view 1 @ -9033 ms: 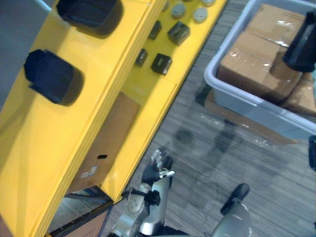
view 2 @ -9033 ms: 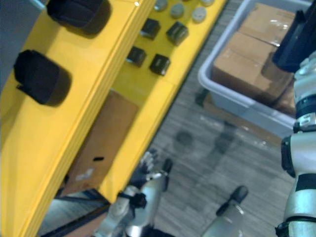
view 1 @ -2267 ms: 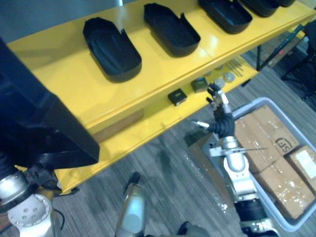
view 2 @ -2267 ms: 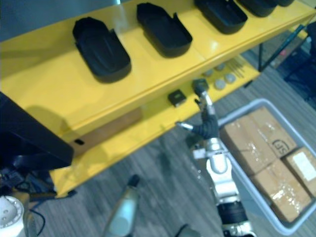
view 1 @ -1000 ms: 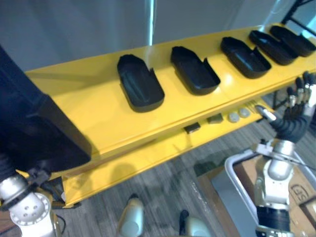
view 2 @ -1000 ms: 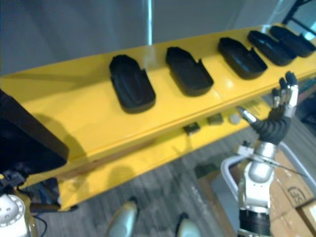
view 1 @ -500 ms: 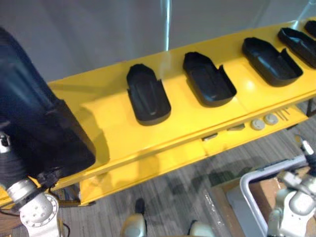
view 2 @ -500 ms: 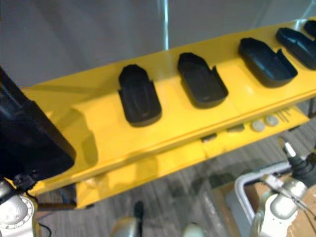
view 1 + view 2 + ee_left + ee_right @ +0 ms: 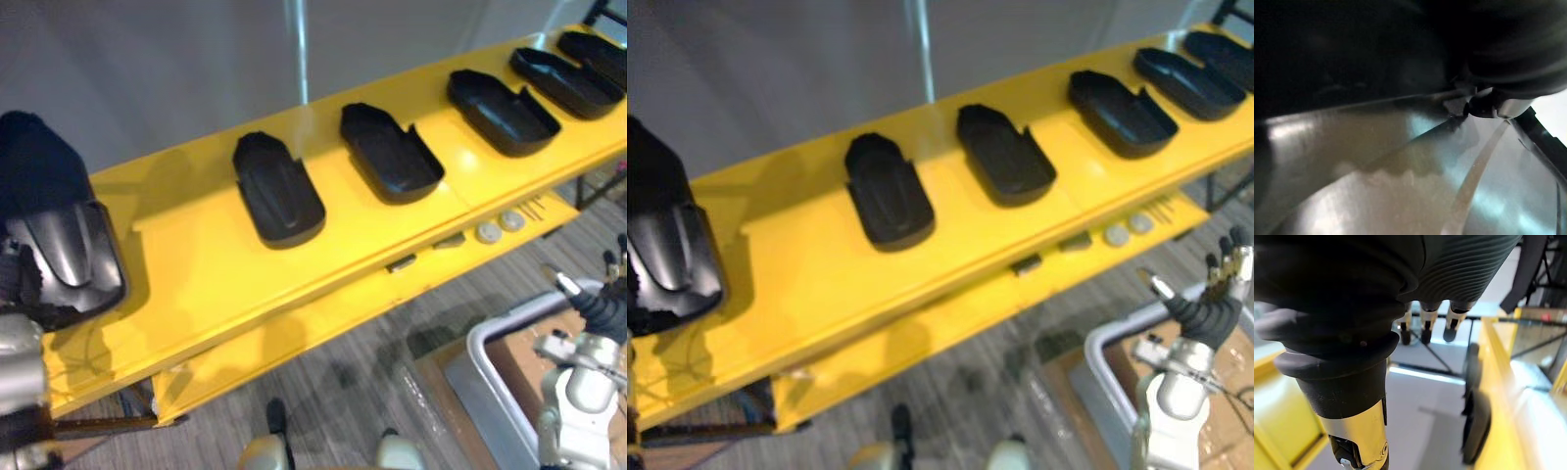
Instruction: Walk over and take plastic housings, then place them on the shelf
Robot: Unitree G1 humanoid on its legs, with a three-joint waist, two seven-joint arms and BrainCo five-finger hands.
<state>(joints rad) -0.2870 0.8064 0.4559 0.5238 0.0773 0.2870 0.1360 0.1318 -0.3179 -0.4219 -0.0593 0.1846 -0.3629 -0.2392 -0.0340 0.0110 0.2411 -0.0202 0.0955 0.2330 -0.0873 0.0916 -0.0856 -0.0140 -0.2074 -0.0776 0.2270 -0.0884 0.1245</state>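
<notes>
We see a big black housing (image 9: 61, 245) at the left end of the yellow shelf (image 9: 206, 264), over its top board; whether it rests on the board or hangs just above it, we cannot tell. The left arm is under this housing, and the left hand (image 9: 1518, 49) is partly cut off by the picture's edge, so we cannot tell if the hand grasps it or only carries it. In the left wrist view the dark housing lies very close before the hand. Other housings (image 9: 279, 191) lie in a row along the same board, open side up, each apart from the next. On the lower board there are two grey discs (image 9: 487, 232) side by side and two small dark blocks (image 9: 401, 262) near them. The right hand (image 9: 1205, 315) is low at the right, in front of the shelf, above a grey bin (image 9: 1099, 350); its fingers (image 9: 1424, 325) are straight and spread, released, and hold nothing.
</notes>
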